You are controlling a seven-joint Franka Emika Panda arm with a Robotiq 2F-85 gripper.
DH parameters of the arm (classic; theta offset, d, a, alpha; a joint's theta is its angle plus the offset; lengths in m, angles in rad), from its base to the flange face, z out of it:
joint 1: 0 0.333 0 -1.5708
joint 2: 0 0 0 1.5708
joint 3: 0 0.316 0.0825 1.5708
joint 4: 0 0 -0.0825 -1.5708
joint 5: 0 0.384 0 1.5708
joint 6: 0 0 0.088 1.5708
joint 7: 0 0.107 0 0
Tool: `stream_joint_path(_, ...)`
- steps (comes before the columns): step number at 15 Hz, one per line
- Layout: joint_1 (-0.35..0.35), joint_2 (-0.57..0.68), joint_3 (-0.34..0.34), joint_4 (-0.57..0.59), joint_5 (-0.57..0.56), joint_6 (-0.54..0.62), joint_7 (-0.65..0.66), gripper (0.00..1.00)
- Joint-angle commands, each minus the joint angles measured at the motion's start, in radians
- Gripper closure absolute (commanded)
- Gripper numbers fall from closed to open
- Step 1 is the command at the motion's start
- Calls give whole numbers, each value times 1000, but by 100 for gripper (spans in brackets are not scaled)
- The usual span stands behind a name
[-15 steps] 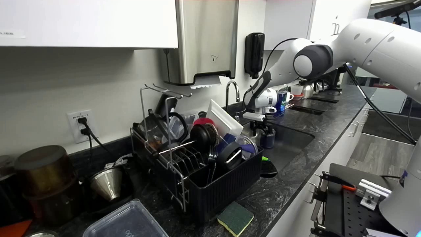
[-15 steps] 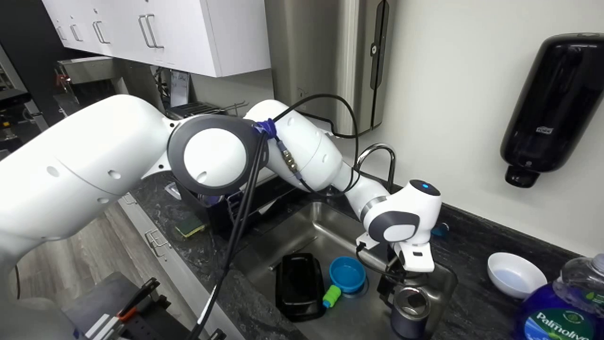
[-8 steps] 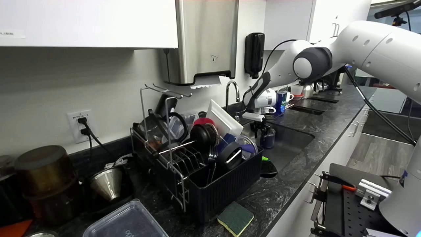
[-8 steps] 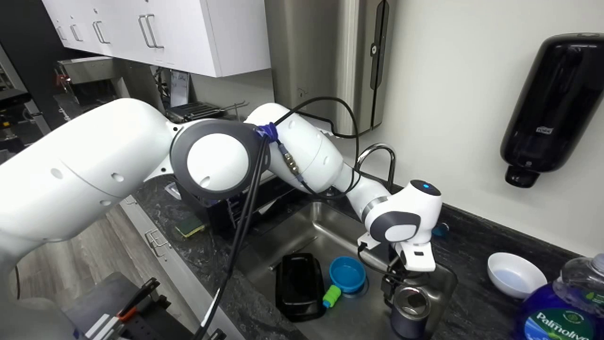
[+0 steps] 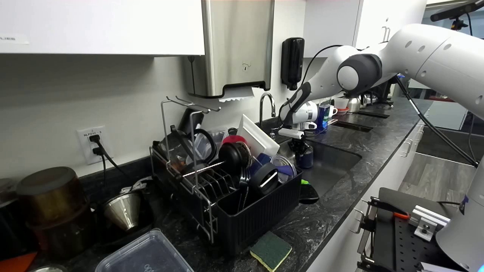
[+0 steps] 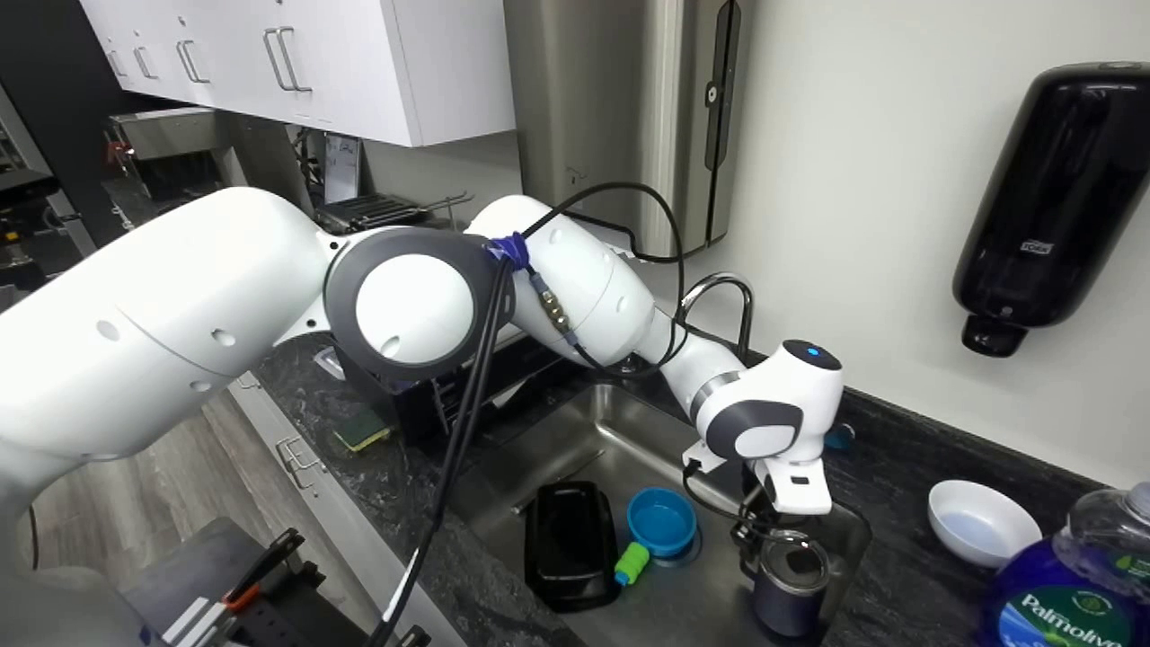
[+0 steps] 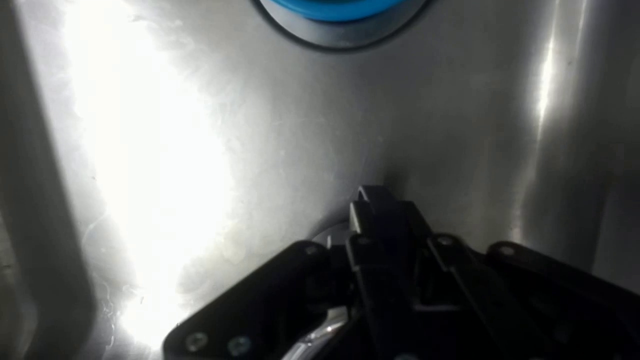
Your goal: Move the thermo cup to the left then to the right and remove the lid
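Note:
In both exterior views the dark navy thermo cup (image 6: 789, 604) (image 5: 305, 158) stands upright in the sink, its handle towards my arm. A shiny ring circles its top (image 6: 795, 564); I cannot make out clearly where the lid ends and the rim begins. My gripper (image 7: 384, 215) (image 6: 750, 536) reaches down beside the cup. Its black fingers are closed around the cup's dark handle (image 7: 378, 192), which pokes out past the fingertips in the wrist view. Part of the bright rim (image 7: 322, 332) shows below the left finger; most of the cup is hidden there.
Also in the sink (image 6: 620, 409) are a blue bowl (image 6: 662, 523), a black tray (image 6: 570, 544) and a green bottle-like item (image 6: 632, 563). A faucet (image 6: 747, 305) rises behind. On the counter are a white bowl (image 6: 982, 524), a soap bottle (image 6: 1069, 584) and a loaded dish rack (image 5: 257, 219).
The fingers have come together from wide apart onto the handle. With that the cup has shifted slightly, rightward in one exterior picture and leftward in the opposite one. The arm's elbow has sunk a little.

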Motion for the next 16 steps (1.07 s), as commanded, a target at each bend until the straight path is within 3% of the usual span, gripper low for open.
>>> stream_joint_path(1,-13,-1,16,10,-22,-14,23,96)
stream_joint_path(8,13,-70,17,-105,53,22,13,96)
stream_joint_path(16,23,-168,79,-263,109,60,26,96)
